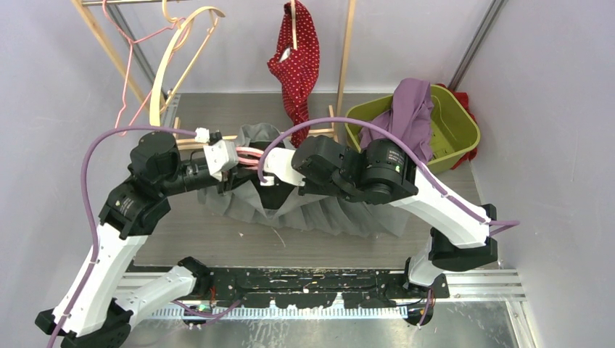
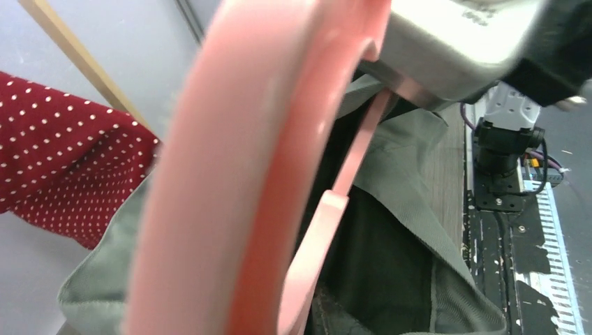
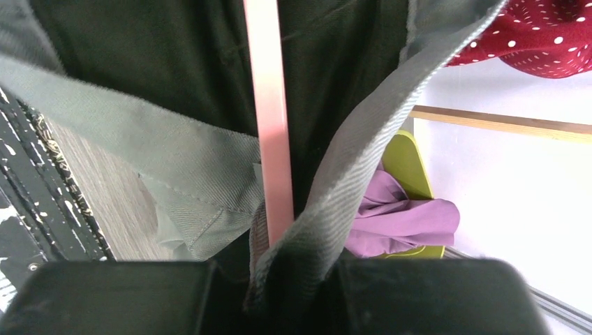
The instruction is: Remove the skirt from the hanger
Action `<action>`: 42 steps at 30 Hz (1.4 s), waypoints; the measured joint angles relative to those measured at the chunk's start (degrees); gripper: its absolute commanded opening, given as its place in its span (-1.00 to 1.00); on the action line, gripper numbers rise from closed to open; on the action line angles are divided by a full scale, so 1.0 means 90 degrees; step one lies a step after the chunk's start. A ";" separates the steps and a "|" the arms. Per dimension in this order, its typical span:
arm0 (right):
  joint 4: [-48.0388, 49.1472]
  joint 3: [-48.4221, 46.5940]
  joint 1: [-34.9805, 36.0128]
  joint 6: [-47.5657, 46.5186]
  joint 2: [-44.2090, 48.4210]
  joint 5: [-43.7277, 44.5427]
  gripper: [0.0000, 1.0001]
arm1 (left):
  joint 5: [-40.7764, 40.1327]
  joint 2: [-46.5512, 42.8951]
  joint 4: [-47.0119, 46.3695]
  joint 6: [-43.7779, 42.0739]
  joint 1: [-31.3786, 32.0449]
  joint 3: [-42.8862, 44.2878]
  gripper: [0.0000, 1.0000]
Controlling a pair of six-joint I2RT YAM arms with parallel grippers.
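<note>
Skirt (image 1: 341, 214) looks soft, light, limp; waistband (image 3: 363, 153) likely gives the firmest hold. Right hand (image 3: 279, 283) clamped on waistband beside pink hanger (image 3: 269, 105); left hand (image 1: 238, 155) apart or together, cannot tell

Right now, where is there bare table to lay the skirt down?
Bare table runs between the skirt and the near edge, and behind the skirt, left of the red garment. Crowded: the middle, and the right corner with the bin.
</note>
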State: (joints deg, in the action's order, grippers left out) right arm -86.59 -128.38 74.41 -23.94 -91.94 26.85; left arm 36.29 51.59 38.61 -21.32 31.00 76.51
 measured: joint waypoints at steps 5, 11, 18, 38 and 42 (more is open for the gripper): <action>0.0051 0.0000 0.0002 -0.0189 0.0000 0.0090 -0.99 | 0.0114 -0.0221 0.0155 -0.0170 0.0032 -0.0119 -0.90; 0.0034 -0.0005 0.0012 -0.0357 -0.0024 0.0134 -0.99 | 0.0153 -0.0369 -0.0104 -0.0126 0.0022 -0.0449 -0.34; -0.0051 -0.0083 0.0012 -0.0423 -0.0148 0.0359 -0.99 | -0.0425 -0.0503 -0.0245 -0.0041 -0.0032 -0.0899 -0.30; 0.0835 0.0636 -0.0024 -0.0940 0.0211 0.1141 -0.77 | -0.0690 -0.0435 -0.0318 0.0187 0.0007 -0.0891 -1.00; 0.1744 0.1192 -0.0024 -0.1066 0.0430 0.1581 0.18 | -0.0959 -0.0372 -0.0301 0.0396 0.0012 -0.0780 -1.00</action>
State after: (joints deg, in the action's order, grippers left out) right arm -70.89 -117.64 74.19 -33.54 -88.07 41.08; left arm 27.66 48.25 35.90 -17.76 31.11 69.49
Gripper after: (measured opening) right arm 0.410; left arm 0.070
